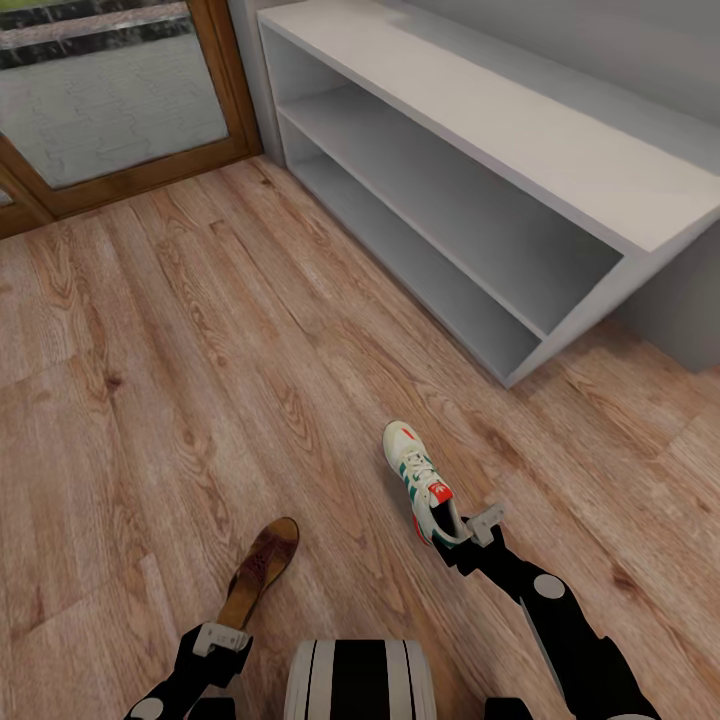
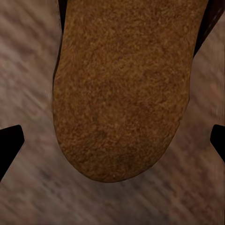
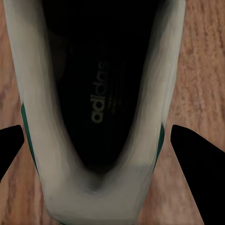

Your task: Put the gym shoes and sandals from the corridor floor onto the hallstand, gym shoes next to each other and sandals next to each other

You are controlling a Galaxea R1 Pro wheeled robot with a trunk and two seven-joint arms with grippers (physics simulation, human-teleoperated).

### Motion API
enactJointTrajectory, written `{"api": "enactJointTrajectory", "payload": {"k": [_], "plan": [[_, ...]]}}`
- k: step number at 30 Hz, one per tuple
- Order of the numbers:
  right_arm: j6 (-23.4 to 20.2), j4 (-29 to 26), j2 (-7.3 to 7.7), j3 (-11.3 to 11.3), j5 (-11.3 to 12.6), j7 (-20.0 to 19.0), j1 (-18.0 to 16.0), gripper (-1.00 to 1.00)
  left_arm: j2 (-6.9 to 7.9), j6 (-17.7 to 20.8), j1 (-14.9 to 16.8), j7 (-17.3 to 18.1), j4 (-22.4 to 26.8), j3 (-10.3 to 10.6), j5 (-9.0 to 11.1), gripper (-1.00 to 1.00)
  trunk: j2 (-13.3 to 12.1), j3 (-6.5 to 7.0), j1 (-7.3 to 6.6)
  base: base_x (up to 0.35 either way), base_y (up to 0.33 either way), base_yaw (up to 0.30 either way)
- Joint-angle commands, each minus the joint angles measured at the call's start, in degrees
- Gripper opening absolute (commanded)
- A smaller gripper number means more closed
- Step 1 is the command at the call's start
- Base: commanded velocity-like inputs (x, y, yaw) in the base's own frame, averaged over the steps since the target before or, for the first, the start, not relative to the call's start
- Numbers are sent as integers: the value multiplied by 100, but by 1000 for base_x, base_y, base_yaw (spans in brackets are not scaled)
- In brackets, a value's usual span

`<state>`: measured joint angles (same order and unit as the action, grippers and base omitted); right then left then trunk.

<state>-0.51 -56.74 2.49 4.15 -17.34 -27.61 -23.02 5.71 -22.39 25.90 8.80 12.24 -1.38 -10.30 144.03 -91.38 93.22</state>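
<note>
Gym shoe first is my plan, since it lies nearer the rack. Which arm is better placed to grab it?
The right. The right gripper is at the gym shoe's heel, fingers either side of it, jaws open. The left gripper is over the sandal, farther from the shoe rack.

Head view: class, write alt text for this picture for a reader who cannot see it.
On a wood-plank floor, the right gripper is open around the heel of a white gym shoe, while the left gripper sits at the heel end of a brown sandal. An empty pale grey shoe rack stands beyond.
</note>
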Motion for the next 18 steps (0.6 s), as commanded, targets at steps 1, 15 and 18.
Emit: {"api": "enactJointTrajectory", "payload": {"k": [1, 15, 18], "plan": [[-7, -7, -3, 15, -41, -32, -1, -100, 0, -20, 2, 11, -3, -15, -33, 100, 1, -3, 0, 49, 23, 0], [-9, -9, -3, 15, -41, -33, -1, -100, -8, -20, 2, -26, -2, -12, -33, 100, 1, -3, 0, 11, 5, 0], [-7, -11, -3, 15, -41, -33, -1, -100, -13, -20, 2, -29, -2, -12, -33, 100, 1, -3, 0, 0, 0, 0]]}}
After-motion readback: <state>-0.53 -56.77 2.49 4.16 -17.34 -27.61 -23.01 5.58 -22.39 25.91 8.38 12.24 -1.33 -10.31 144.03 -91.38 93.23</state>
